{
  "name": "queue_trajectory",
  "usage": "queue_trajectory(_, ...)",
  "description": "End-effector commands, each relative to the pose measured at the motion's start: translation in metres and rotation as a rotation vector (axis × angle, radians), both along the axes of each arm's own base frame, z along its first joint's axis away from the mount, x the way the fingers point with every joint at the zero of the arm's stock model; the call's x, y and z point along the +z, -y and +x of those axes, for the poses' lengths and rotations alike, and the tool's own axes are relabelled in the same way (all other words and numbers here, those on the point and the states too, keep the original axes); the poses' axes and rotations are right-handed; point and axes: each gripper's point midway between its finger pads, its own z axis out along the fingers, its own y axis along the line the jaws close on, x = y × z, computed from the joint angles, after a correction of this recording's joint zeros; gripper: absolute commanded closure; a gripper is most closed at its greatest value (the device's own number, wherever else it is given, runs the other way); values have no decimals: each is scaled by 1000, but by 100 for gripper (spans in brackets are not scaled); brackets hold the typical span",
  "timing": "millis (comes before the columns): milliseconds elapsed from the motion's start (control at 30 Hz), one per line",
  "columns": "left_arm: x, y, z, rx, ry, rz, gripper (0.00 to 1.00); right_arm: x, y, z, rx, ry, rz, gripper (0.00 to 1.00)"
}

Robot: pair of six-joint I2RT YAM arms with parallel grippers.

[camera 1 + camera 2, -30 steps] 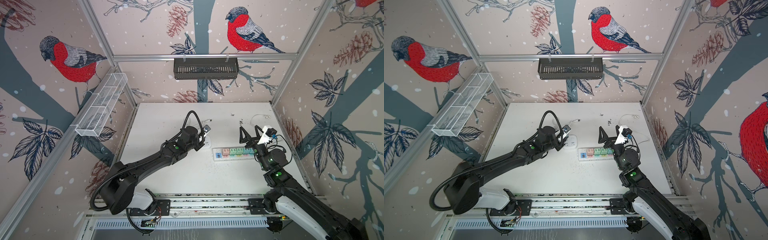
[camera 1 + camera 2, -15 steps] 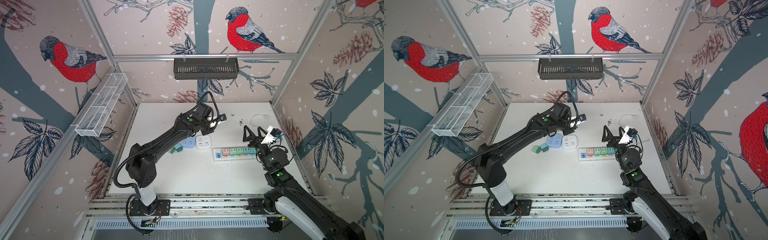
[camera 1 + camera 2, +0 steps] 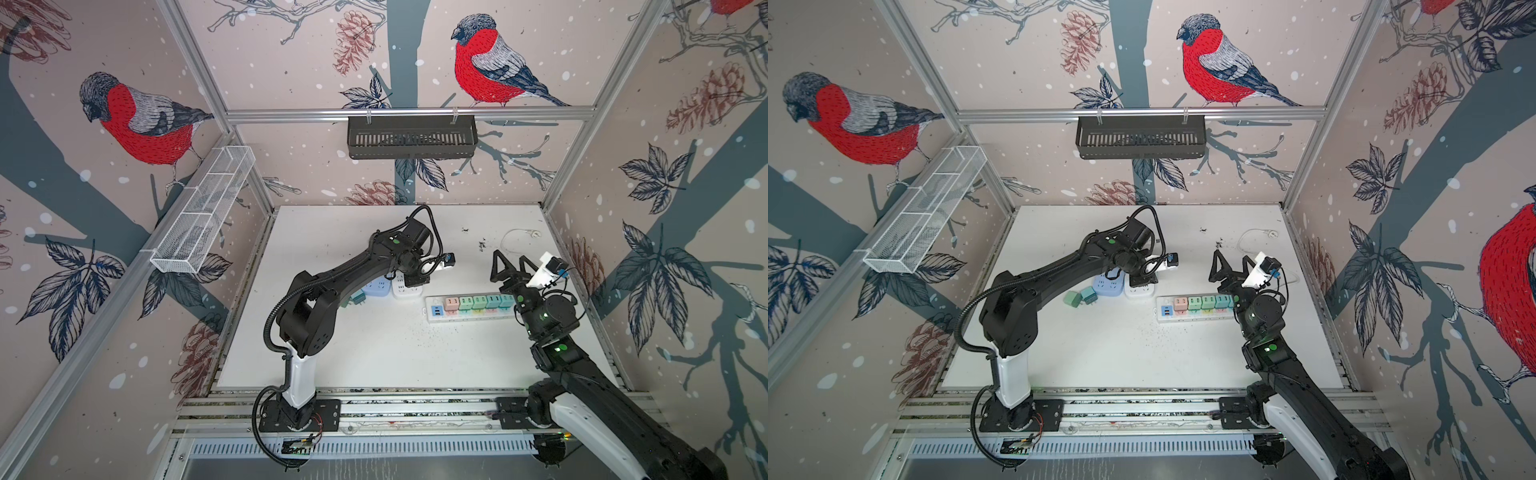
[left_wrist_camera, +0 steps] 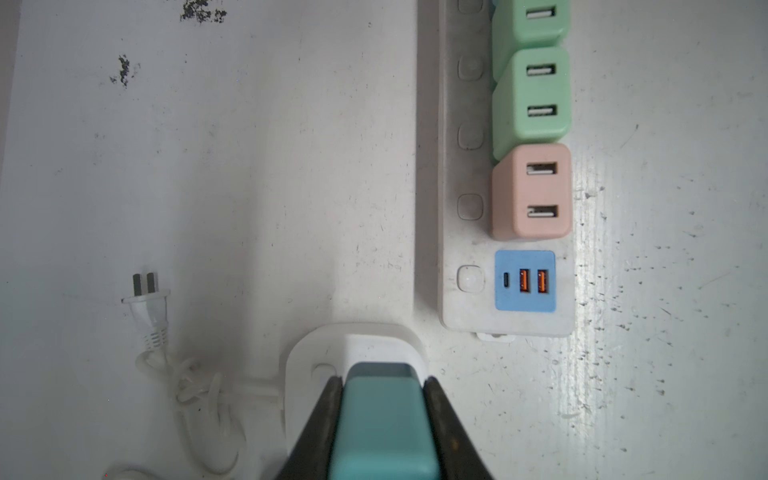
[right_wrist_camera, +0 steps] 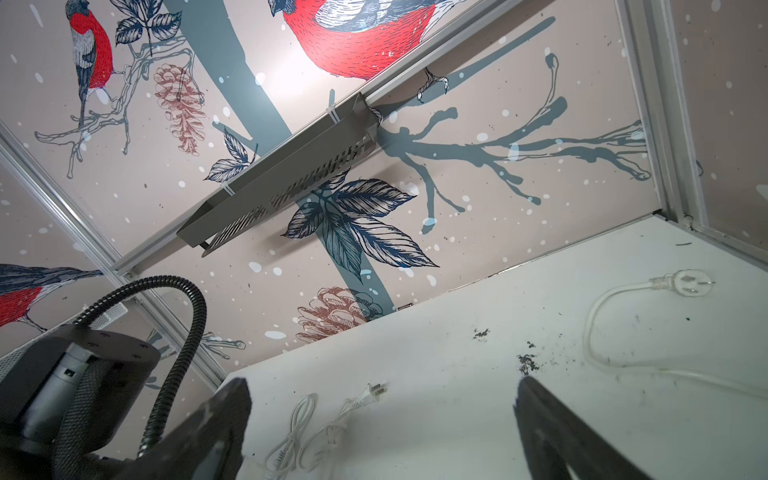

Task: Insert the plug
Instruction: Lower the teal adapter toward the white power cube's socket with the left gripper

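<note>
Left tool (image 4: 382,384): clamped narrow on the teal plug (image 4: 384,428).
Plug place: just past the power strip's (image 4: 453,174) blue USB end, over a white socket cube (image 4: 307,353).
Plug axis: long side along the tool's 2 fingers (image 4: 322,419), far end toward the cube; prongs hidden.
Right tool (image 3: 510,259): wide, empty, raised over the strip's opposite end.
</note>
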Motion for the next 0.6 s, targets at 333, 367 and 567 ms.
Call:
queue_trajectory(333, -28, -19, -3, -26, -120, 65, 100, 3, 2, 0, -5, 2, 30, 0)
queue_trajectory(367, -28, -19, -4, -33, -124, 62, 100, 2, 3, 1, -11, 1, 31, 0)
queue_trajectory(567, -35, -20, -4, -31, -127, 70, 100, -3, 4, 4, -21, -22, 27, 0)
